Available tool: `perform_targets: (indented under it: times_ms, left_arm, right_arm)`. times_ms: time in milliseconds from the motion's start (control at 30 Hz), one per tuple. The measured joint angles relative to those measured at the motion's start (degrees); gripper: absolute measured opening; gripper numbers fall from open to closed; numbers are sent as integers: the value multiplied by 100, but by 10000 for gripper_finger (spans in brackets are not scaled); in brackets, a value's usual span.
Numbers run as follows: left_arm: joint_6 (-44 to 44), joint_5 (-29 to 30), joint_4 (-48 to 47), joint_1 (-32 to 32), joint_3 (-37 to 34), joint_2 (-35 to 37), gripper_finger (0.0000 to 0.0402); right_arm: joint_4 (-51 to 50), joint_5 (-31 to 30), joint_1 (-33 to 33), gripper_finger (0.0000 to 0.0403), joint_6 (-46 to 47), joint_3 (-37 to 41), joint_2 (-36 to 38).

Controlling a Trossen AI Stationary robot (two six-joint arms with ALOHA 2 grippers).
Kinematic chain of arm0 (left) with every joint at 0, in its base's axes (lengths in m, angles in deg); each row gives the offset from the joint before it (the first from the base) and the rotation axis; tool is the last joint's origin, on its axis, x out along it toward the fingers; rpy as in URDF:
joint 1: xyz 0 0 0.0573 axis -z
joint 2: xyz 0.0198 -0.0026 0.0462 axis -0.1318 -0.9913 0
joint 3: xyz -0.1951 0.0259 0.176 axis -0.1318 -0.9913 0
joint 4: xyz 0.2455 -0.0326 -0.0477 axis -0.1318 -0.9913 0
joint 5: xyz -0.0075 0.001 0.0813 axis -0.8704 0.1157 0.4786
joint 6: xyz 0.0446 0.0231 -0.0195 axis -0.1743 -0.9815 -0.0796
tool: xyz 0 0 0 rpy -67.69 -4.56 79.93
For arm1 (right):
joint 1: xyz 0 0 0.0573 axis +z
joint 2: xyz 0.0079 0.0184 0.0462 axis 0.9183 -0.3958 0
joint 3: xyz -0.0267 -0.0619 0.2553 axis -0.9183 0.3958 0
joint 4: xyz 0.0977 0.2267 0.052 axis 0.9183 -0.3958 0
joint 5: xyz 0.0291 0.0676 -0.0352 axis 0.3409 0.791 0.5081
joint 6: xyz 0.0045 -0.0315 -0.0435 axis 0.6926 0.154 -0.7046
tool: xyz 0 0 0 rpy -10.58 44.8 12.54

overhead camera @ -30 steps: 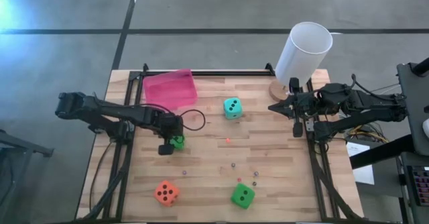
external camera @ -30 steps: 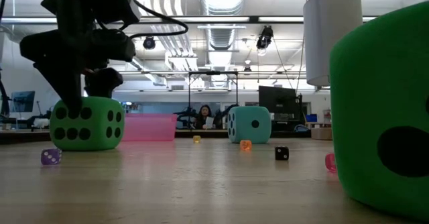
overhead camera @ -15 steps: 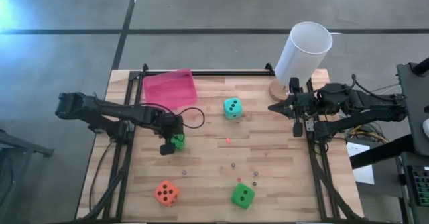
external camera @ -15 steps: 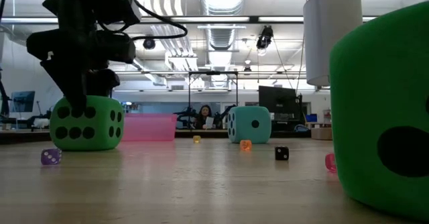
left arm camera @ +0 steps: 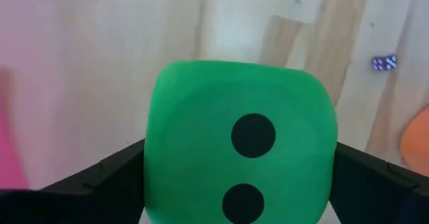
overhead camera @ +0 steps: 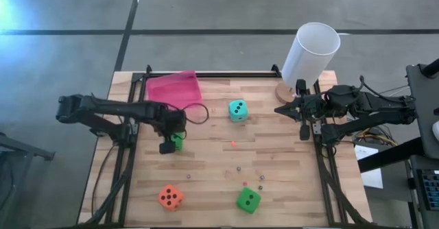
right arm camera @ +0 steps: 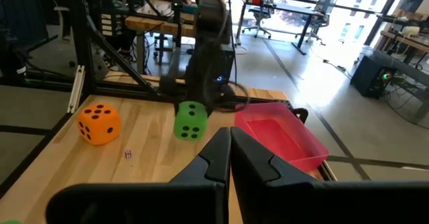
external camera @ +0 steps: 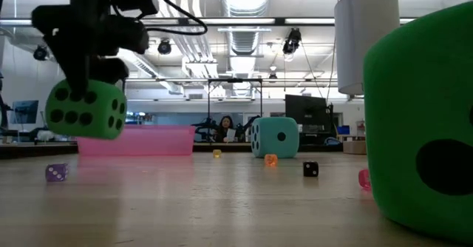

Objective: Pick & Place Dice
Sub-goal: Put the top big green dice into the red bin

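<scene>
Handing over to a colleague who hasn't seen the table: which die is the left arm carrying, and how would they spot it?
Start at the pink tray at the table's far left corner. Just in front of it, the left gripper holds a green die between its fingers, lifted clear of the wood. The other green die, the orange die and the teal die all sit on the table.

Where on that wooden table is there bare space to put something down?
Bare wood lies between the pink tray and the orange die, under the left end effector holding a green die, and between the teal die and the white cylinder. Crowded: tiny dice above the second green die.
</scene>
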Motion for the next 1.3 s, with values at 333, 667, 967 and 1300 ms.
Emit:
perform_targets:
  times_ms: [333,667,967,1300]
  left_arm:
    - [-490,92,-1088,-891,953,266,374]
    - [-1380,553,-1817,-2013,1708,293,374]
    - [-2441,628,-1910,-3255,1838,386,376]
    - [-2629,772,-1379,-4357,1681,389,376]
  right_arm:
    - [1,0,-2,8,0,0,1]
    - [-1,0,0,8,0,0,1]
    - [-1,0,0,8,0,0,1]
    - [-1,0,-1,8,0,0,1]
